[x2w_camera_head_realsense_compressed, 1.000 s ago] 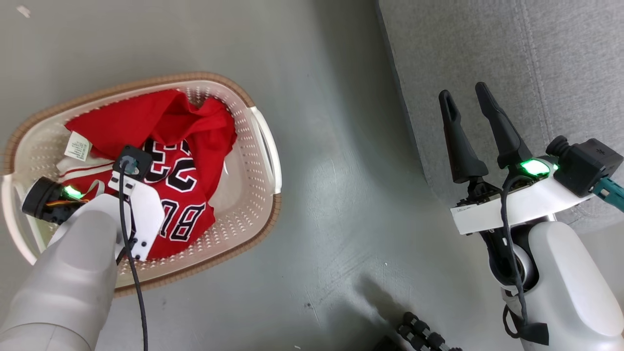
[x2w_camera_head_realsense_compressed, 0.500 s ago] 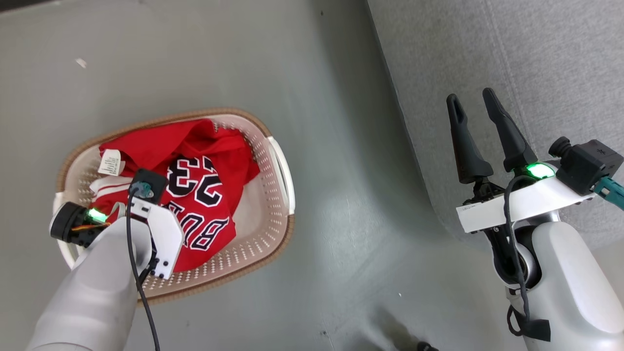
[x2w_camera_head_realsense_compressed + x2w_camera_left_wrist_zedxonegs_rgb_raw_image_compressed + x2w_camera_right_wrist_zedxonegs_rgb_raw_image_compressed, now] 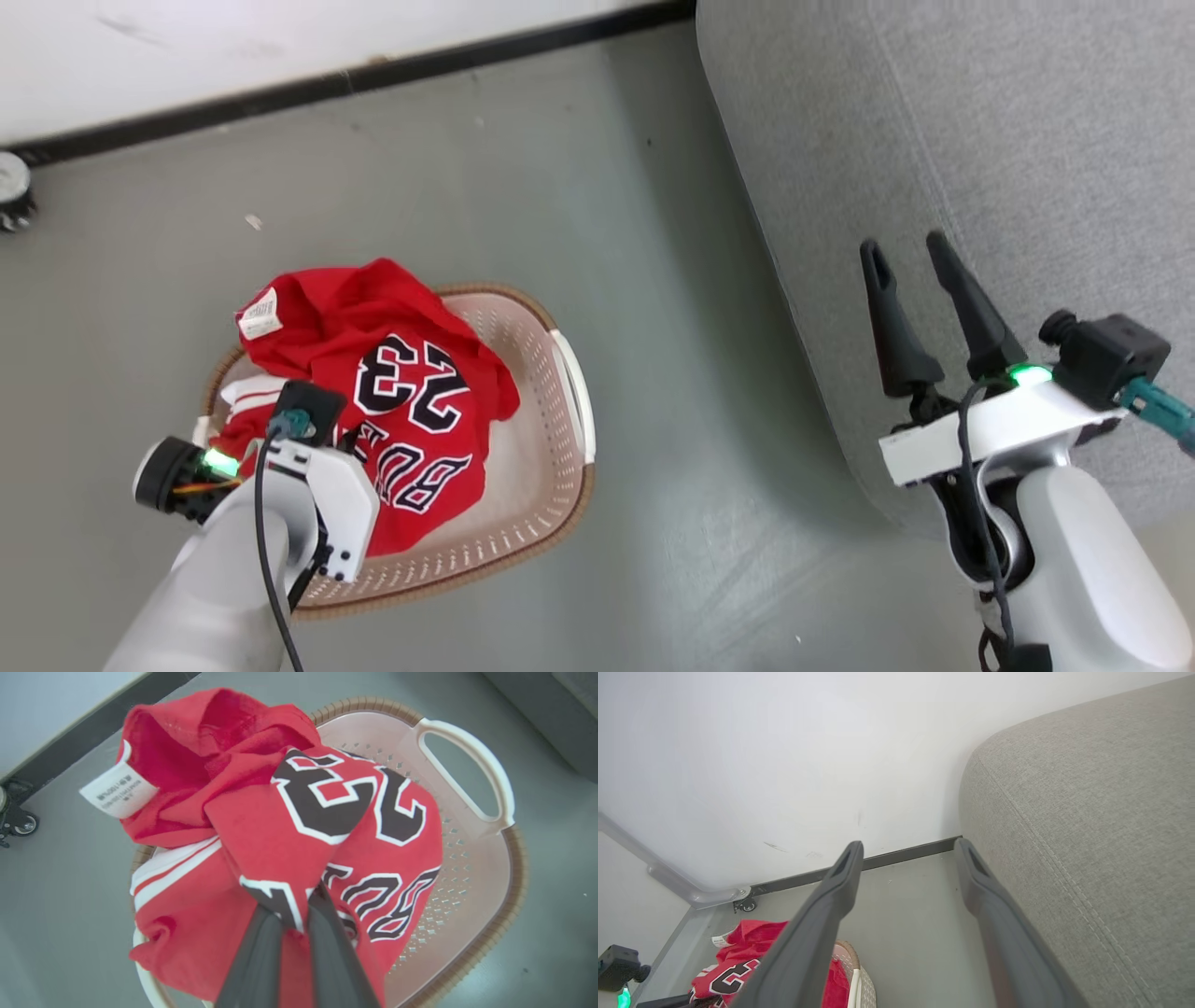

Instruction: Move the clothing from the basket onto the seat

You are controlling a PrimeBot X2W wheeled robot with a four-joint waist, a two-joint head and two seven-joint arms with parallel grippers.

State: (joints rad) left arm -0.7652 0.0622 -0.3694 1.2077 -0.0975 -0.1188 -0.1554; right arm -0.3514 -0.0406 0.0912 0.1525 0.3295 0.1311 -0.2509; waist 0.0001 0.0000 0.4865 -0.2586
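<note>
Red jersey (image 3: 411, 373), clamped in the left end effector (image 3: 299, 905) over the basket (image 3: 560, 439), has the sofa (image 3: 980, 140) well to the basket's right.

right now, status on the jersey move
Left end effector shut on jersey, bunched above basket. Right end effector open, beside sofa. Grey floor between basket and sofa.

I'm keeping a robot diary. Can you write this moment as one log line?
left gripper: shut on jersey | jersey: bunched, partly over basket rim | right gripper: open, near sofa | task: jersey not yet on sofa
</note>
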